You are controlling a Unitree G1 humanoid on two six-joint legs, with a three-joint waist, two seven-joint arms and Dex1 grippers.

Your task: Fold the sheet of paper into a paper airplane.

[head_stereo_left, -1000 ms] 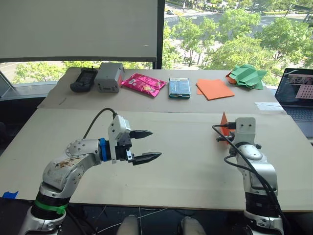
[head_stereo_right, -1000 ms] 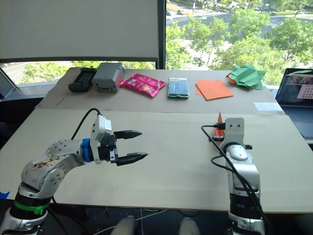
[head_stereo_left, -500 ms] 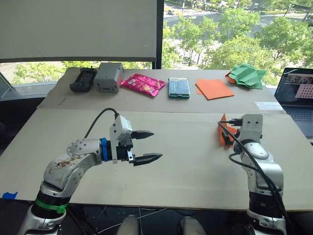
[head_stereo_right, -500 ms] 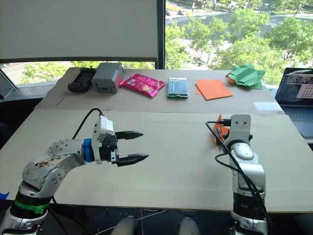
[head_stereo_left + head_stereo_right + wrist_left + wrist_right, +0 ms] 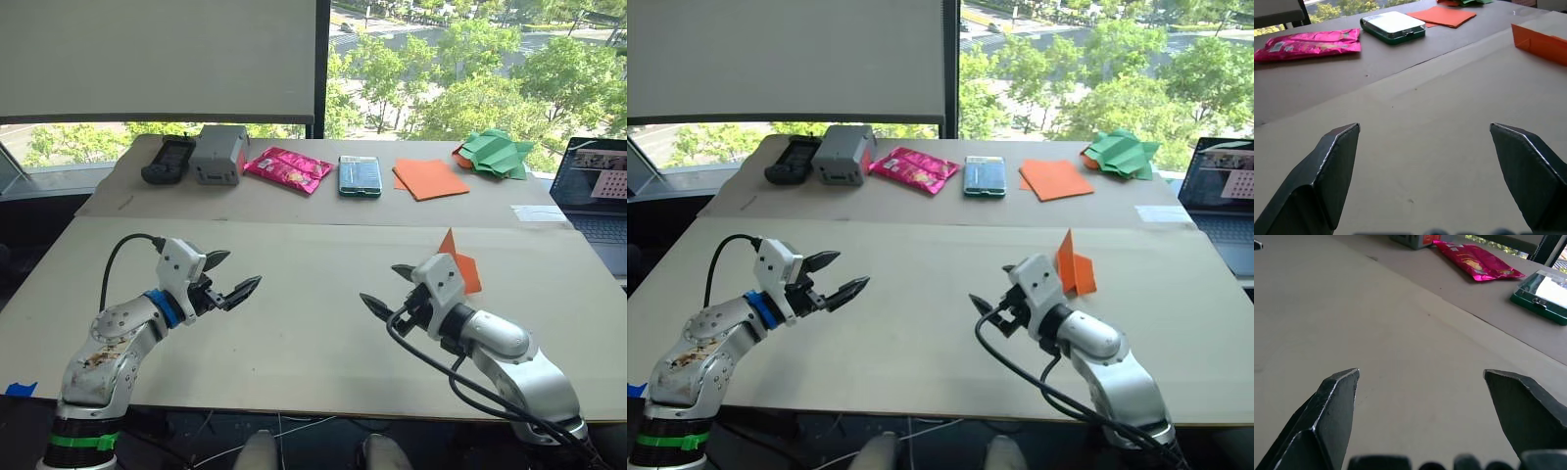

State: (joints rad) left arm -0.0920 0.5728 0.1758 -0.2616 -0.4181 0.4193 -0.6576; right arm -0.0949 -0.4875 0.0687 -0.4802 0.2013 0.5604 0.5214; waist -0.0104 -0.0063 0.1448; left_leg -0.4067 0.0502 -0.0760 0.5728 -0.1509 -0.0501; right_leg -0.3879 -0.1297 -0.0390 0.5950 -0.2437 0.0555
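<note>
Right now both arms hang over the worktop point(image 5: 323, 382) with nothing in them. Over on the left, the left gripper point(image 5: 227, 276) has its two black fingers spread wide, pointing toward the middle. Past the bare middle, the right gripper point(image 5: 384, 286) has its fingers spread wide too, and it points back toward the left one. Just behind the right arm sits the paper airplane point(image 5: 1073, 267), small and orange, with one sharp point sticking up; it rests on the worktop and no fingers touch it. It looks to me like the folding is done or nearly done and the paper has been let go. If any crease is left to make, the right gripper would need to turn back toward the paper and pinch it softly, since thin paper bends and slides easily. Along the far side of the worktop lie a black device point(image 5: 168, 159), a grey box point(image 5: 219, 154), a pink packet point(image 5: 288, 167), a green case point(image 5: 359, 175), a flat orange square point(image 5: 431, 179) and some green paper shapes point(image 5: 498, 152). A laptop point(image 5: 596, 186) sits at the far right. Big windows show sunny green trees outside.
</note>
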